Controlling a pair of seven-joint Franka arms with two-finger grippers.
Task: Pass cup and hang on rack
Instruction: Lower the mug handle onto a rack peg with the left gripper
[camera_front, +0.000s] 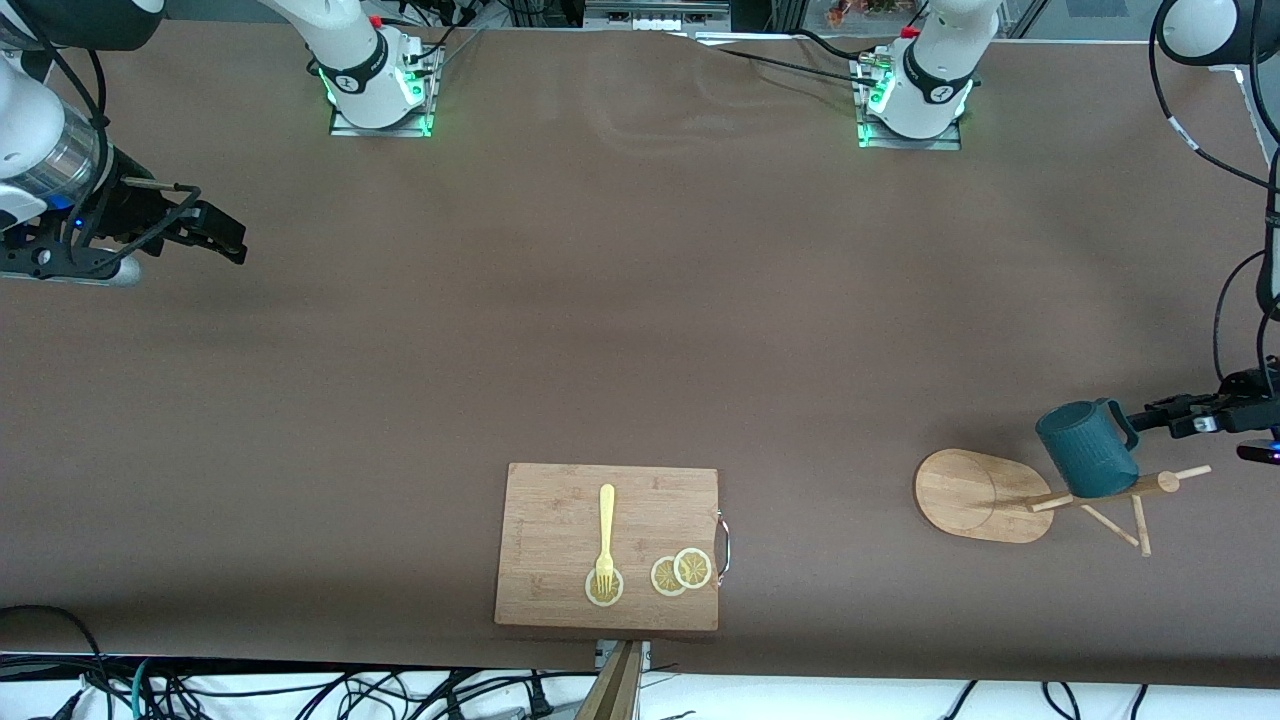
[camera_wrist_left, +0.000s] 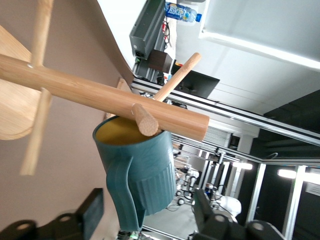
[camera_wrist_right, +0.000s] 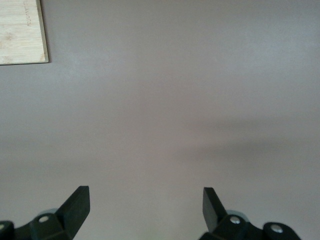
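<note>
The brown table carries everything, and the bamboo cutting board near the front camera's edge serves as the landmark; on the board lie a yellow fork, its tines on one lemon slice, and a pair of overlapping lemon slices beside the board's metal handle; toward the left arm's end of the table from the board stands the rack, a light bamboo mug tree with an oval base, a central post and thin pegs; the cup, a dark teal ribbed mug with a yellowish inside, hangs on the rack near the top of the post, its loop handle turned toward the left gripper; the left gripper sits just beside that handle, well away from the board at the left arm's end of the table, and in the left wrist view its fingers stand apart on either side of the cup without closing on it; the right gripper waits over bare table toward the right arm's end, well apart from the board, its fingers spread wide and holding nothing
</note>
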